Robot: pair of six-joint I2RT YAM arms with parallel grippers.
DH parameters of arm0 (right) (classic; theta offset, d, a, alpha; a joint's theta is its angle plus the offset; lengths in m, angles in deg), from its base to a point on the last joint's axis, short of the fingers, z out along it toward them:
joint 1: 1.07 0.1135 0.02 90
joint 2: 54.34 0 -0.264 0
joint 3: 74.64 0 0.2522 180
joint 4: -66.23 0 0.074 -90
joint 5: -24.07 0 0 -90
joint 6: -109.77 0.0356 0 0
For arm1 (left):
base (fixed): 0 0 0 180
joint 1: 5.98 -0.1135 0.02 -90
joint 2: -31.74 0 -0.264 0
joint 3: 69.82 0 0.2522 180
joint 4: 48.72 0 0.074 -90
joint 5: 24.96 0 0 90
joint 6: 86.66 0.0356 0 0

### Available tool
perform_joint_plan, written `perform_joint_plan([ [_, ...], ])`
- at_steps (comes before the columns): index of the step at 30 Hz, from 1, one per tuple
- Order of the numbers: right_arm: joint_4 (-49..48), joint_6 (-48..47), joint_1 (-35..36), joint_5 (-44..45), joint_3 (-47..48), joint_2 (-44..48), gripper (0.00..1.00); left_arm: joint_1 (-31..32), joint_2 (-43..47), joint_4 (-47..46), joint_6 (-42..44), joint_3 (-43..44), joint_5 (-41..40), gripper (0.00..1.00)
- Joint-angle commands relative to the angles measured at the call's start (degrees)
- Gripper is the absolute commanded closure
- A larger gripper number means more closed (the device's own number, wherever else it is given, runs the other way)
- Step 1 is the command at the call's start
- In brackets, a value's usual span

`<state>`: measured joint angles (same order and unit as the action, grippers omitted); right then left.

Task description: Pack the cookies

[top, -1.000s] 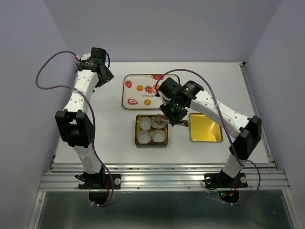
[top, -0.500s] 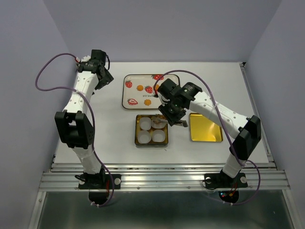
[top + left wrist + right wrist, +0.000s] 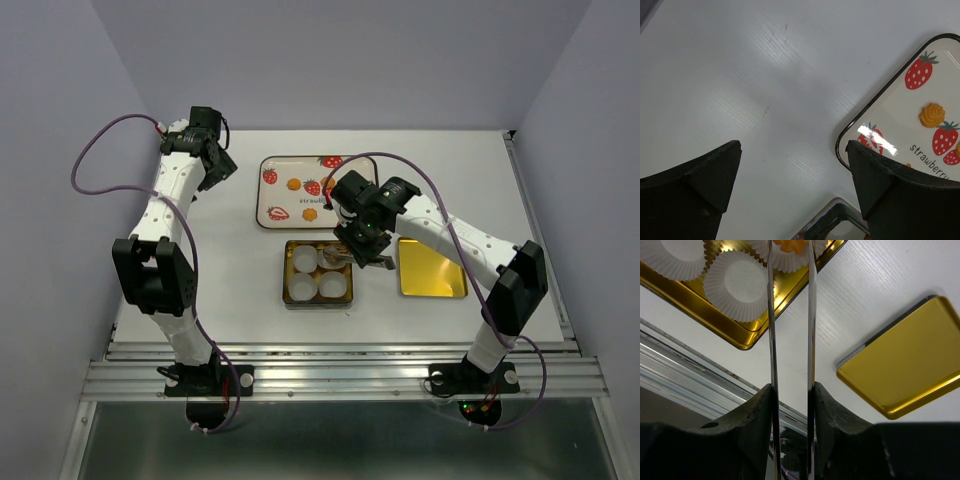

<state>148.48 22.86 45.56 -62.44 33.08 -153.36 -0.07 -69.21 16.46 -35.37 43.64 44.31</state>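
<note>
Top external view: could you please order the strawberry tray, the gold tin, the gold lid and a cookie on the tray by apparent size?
1. strawberry tray, largest even though it is partly hidden.
2. gold tin and gold lid: too alike to rank.
3. cookie, by far the smallest.

Robotics test cell, laboratory setting.
Two white jointed arms, left (image 3: pixel 165 210) and right (image 3: pixel 450 235), are bolted to an aluminium rail (image 3: pixel 340 378) along the 6 o'clock edge of a plain white bench (image 3: pixel 240 290). Bare lavender panels (image 3: pixel 350 60) close the bench in at 9, 12 and 3 o'clock. Purple cables (image 3: pixel 85 160) loop loose off the arms. A strawberry-print tray (image 3: pixel 275 195), a gold tin (image 3: pixel 290 272) and its gold lid (image 3: pixel 432 268) are set out at bench centre.
</note>
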Motion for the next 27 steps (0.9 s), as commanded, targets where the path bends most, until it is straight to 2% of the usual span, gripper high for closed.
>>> perform_joint_plan([
  [1, -2.48, -0.63, 0.65, 0.73, -0.08, 2.69, 0.61, -0.20, 3.65, 1.32, -0.74, -0.82, -2.38, 0.01],
  [27, -4.15, -0.46, 0.65, 1.44, -1.67, 2.26, 0.53, -0.20, 3.39, 1.40, -0.74, -0.38, -2.91, 0.01],
])
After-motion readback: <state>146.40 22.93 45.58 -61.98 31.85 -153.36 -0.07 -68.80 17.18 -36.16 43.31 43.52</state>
